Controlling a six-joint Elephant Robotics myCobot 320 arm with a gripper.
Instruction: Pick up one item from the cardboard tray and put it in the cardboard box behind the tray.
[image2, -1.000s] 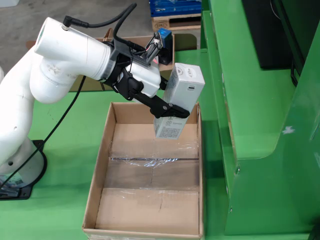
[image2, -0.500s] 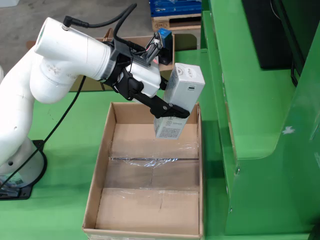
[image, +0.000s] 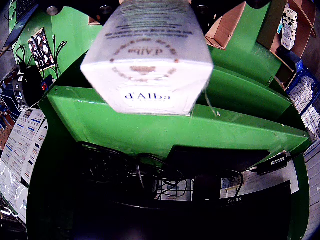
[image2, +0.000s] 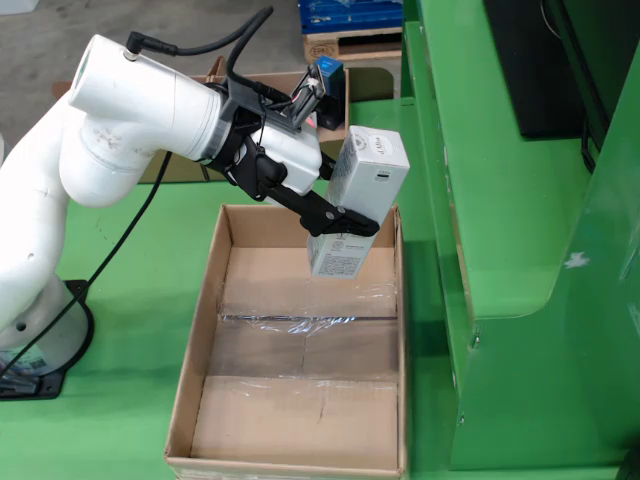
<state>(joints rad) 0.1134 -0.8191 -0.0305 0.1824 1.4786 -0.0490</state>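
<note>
A white carton (image2: 366, 185) marked "d'Alba" hangs tilted above the far right corner of the cardboard tray (image2: 208, 330). My gripper (image2: 345, 215) is shut on it, one black finger (image2: 338, 222) lying across its side; the other finger is hidden behind the carton. In the wrist view the carton (image: 150, 55) fills the top middle, its end face toward the camera. The tray floor shows only bare cardboard and a strip of clear film (image2: 300, 320). Behind the tray, the second cardboard box (image2: 280, 79) is mostly hidden by my wrist.
A tall green metal frame (image2: 500, 200) stands a little way off the tray's right side. The arm's base (image2: 40, 350) and its cable sit left of the tray. A blue crate on a pallet (image2: 350, 15) is at the far back.
</note>
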